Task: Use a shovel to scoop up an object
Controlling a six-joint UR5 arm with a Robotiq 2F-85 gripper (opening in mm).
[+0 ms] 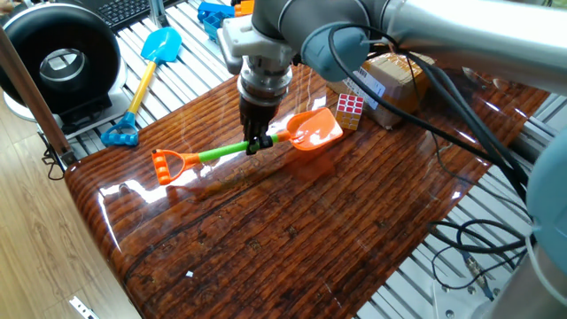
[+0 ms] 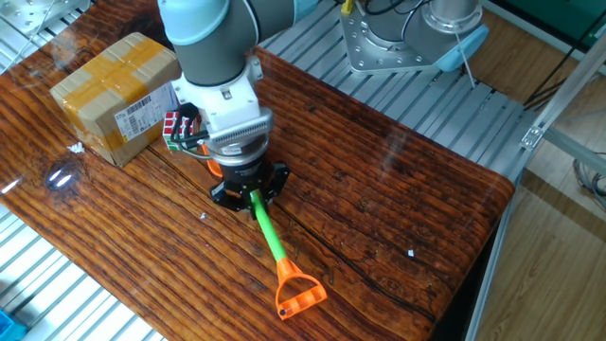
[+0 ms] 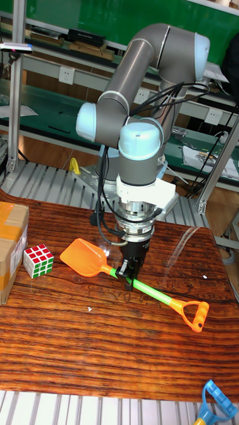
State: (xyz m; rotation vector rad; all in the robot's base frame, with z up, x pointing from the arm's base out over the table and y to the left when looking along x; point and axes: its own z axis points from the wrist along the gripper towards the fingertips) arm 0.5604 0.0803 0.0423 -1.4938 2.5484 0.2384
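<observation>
In one fixed view, a grey robot arm reached down over a glossy dark wooden table [image 1: 292, 239]. Its gripper [image 1: 256, 143] pinched the green shaft of the shovel [image 1: 232, 151] just behind the orange scoop blade. The orange D-shaped handle pointed left, toward the table's near corner, and the blade pointed right. The Rubik's cube [image 1: 349, 111] sat just beyond the blade's tip; whether the two touched could not be told. A brown cardboard box [image 1: 395, 75] stood right behind the cube. Off the table, at upper left, a blue shovel with a yellow shaft [image 1: 143, 81] lay on metal slats beside a round black fan [image 1: 60, 60].

In the other fixed view, the gripper [image 2: 249, 194] came straight down and hid most of the scoop. The green shaft ran from under it toward the lower right, ending in the orange handle [image 2: 300, 295]. The cube [image 2: 178, 129] showed partly beside the wrist, next to the box [image 2: 118, 93].

In the tall fixed view, the gripper [image 3: 129, 273] was closed around the shaft, fingers pressed to either side. The shovel [image 3: 86, 257] was held roughly level, its blade at left and its handle at right, both raised off the table. The cube [image 3: 38, 261] stood on the table left of the blade, with a small gap between them, and just right of the box [image 3: 12, 244].
</observation>
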